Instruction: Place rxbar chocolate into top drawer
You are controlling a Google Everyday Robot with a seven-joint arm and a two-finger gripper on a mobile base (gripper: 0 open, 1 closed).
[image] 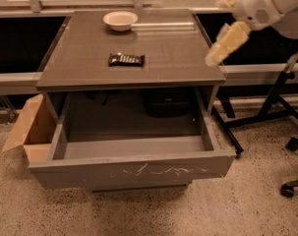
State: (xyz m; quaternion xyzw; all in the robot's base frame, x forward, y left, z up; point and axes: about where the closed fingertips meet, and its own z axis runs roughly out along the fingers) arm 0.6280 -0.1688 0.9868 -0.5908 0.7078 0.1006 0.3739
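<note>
Near-black and flat, the small wrapped rxbar chocolate (126, 59) lies on the brown table top (178, 53) — roughly mid-table, well apart from the cream round bowl (120, 20) near the back edge. Below, the wide, shallow grey top drawer (134, 170) stands pulled out (white scratches mark its front panel). A brown cardboard box (33, 129) sits just beside its left wall. The pale yellow gripper (220, 50) hangs over the table's right edge, apart from the bar — wide open, not clenched.

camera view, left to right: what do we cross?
cardboard box → rxbar chocolate → gripper, hovering over the table's right edge → chair caster. Bowl and top drawer overlap others, so omitted.
</note>
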